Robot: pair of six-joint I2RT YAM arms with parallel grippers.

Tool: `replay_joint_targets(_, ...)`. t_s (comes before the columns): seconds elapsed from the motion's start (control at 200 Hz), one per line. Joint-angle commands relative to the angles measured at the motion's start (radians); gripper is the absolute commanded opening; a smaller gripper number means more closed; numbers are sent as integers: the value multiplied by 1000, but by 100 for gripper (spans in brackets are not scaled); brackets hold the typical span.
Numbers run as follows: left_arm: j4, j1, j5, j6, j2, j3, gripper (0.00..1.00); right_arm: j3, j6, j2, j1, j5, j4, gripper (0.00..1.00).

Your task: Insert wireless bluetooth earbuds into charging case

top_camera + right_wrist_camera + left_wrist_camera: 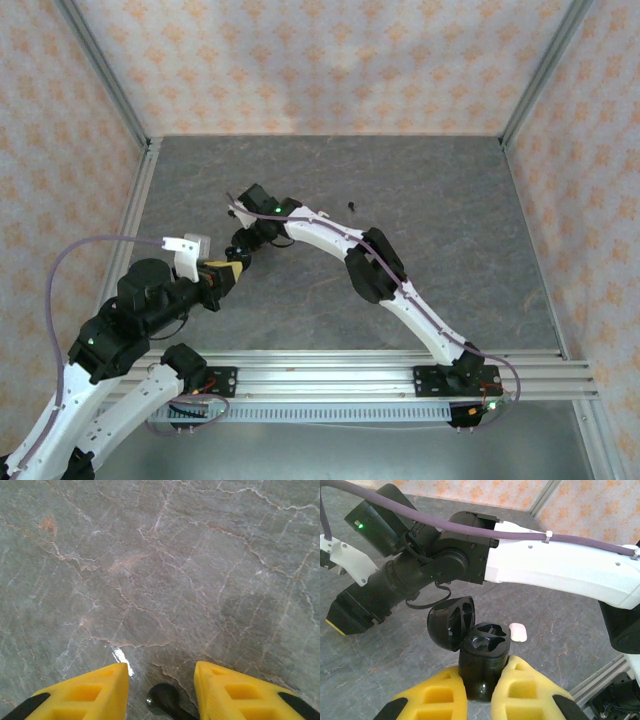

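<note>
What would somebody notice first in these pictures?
The open black case stands out first, gripped in the yellow left pincer, with its lid flipped back and both sockets empty. Then there's a tiny black earbud in the gap of the open right pincer, against the grey table.

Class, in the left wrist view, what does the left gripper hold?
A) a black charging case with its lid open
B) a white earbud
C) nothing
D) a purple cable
A: the left gripper clamps the black charging case, which stands open.
</note>
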Motion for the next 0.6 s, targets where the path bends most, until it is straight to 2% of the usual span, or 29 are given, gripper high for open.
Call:
replay_joint_targets(0.0,51,-2,-15,-25,-9,-20,0,-37,22,-11,-1,86,-145,36)
replay_joint_targets(0.18,66,-2,3,-36,-1,-33,0,-41,72,-30,-5,142,-183,28)
replay_joint_targets(0.42,78,-2,-1,-31,19,-27,0,-67,97,-68,-27,193,-256,23)
replay_joint_targets(0.595,102,-1,5,-35,47,-30,0,-145,135,-119,-59,185,-275,20)
